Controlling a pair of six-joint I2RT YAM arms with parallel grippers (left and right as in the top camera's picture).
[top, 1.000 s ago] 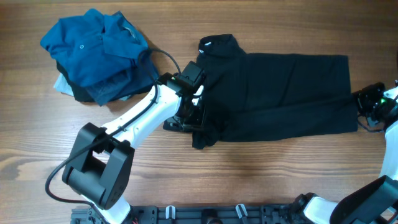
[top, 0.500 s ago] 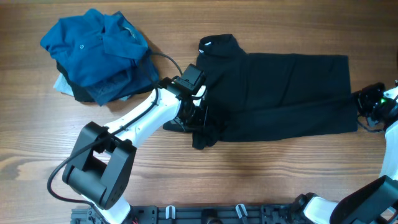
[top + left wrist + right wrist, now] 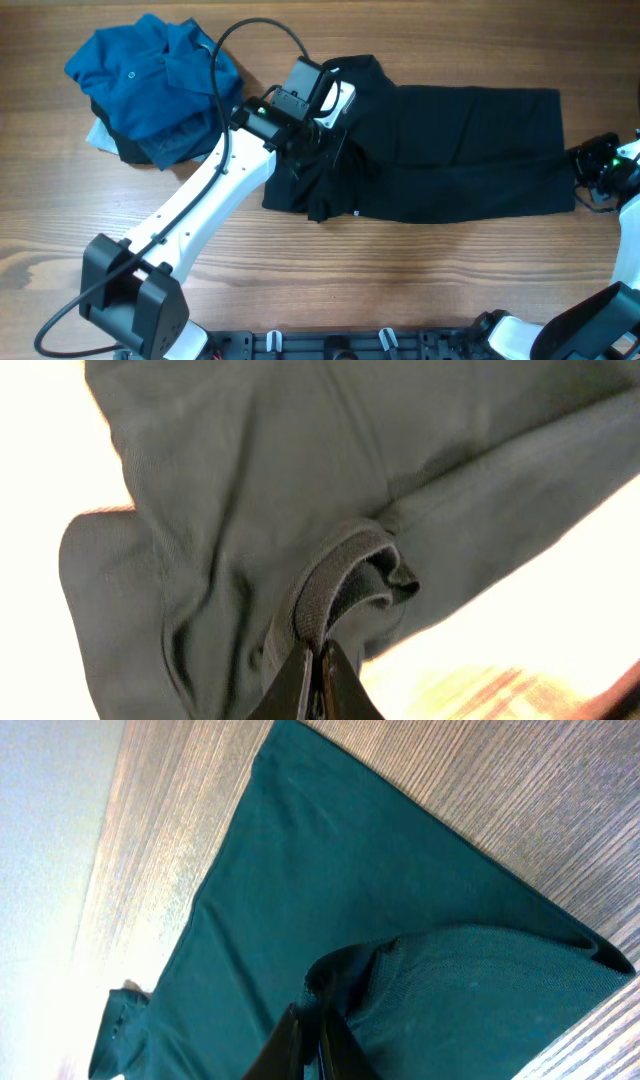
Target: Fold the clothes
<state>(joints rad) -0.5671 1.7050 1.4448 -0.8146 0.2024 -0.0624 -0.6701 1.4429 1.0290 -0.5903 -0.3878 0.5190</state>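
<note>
The black shirt (image 3: 460,150) lies spread over the middle and right of the wooden table (image 3: 420,280), a sleeve at the far left. My left gripper (image 3: 332,160) is shut on its near left sleeve and holds that fabric bunched up off the table. In the left wrist view, that gripper (image 3: 316,665) pinches the ribbed sleeve cuff (image 3: 335,575). At the shirt's right end my right gripper (image 3: 582,168) is shut on the hem. The right wrist view has that gripper (image 3: 313,1025) clamped on a fold of the shirt (image 3: 300,890).
A pile of other clothes (image 3: 150,85), with a blue collared shirt on top, sits at the far left of the table. The left arm's black cable (image 3: 255,30) arches above the wood beside the pile. Bare wood runs along the near side.
My left gripper has shut on the sleeve and risen, carrying it up and toward the far side; the shirt's left part has bunched. The right gripper has not moved.
</note>
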